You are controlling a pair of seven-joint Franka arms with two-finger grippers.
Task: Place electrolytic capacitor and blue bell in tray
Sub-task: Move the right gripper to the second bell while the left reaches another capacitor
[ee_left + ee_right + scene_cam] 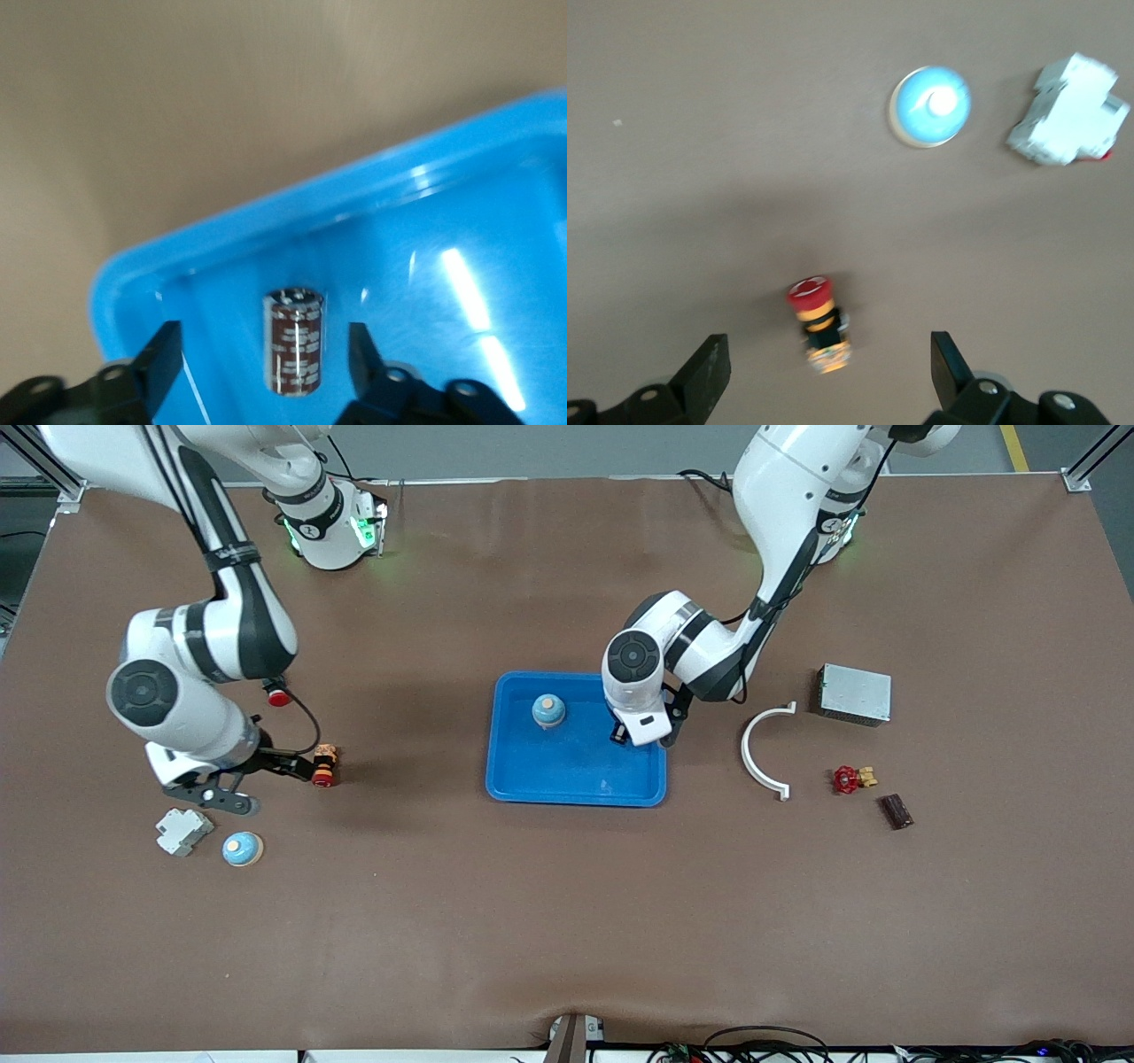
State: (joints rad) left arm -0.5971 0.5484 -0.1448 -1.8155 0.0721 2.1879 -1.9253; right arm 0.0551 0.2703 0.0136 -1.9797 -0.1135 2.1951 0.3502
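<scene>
The blue tray [532,779] lies mid-table. One blue bell [548,711] sits in it, at the side toward the robots. A second blue bell [241,849] lies on the table toward the right arm's end; it also shows in the right wrist view [930,106]. My left gripper [640,732] is open over the tray's corner. In the left wrist view the dark brown electrolytic capacitor [294,339] lies on its side on the tray floor [461,292], between the open fingers of the left gripper [264,354] and touching neither. In the front view it is hidden. My right gripper [232,793] [826,354] is open and empty over bare table.
A red-and-yellow push button [324,766] [819,323] lies by the right gripper, with a white breaker [183,831] [1067,111] beside the loose bell. Toward the left arm's end lie a white curved bracket [764,757], a grey metal box [855,693], a red valve [850,779] and a dark block [896,811].
</scene>
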